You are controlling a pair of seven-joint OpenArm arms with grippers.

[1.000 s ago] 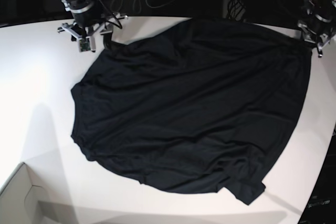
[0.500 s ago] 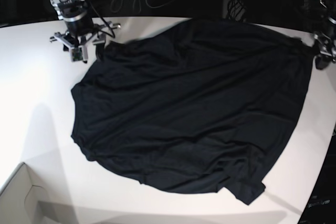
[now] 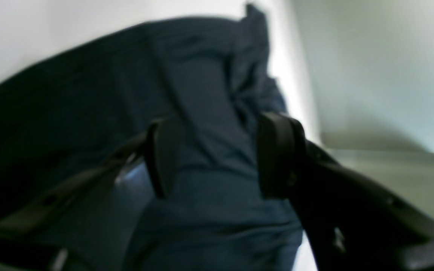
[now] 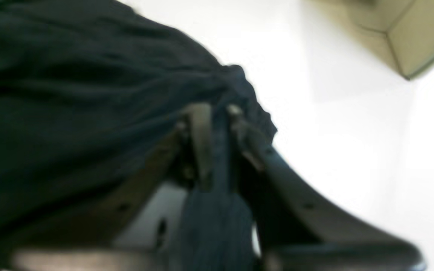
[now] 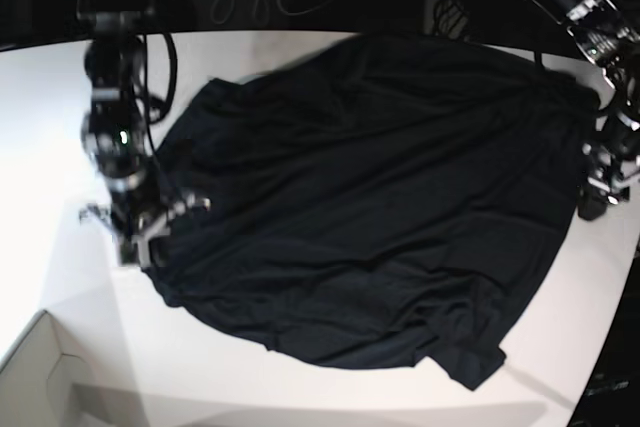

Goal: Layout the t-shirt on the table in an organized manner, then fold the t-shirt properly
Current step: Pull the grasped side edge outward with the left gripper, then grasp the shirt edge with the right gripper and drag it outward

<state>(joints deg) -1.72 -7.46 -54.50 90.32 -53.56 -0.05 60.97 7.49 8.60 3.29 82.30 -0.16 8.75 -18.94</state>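
We now have our right gripper (image 4: 217, 146) moved from eleven to nine o'clock and closing on the t-shirt (image 5: 380, 197) edge on the table (image 5: 60, 117), left gripper (image 3: 217, 158) open astride the three o'clock edge, ready for spreading.

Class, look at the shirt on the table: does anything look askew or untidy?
Yes. The t-shirt lies skewed and wrinkled on the table, with a bunched corner near the front edge. It looks odd because no sleeves or collar show flat.
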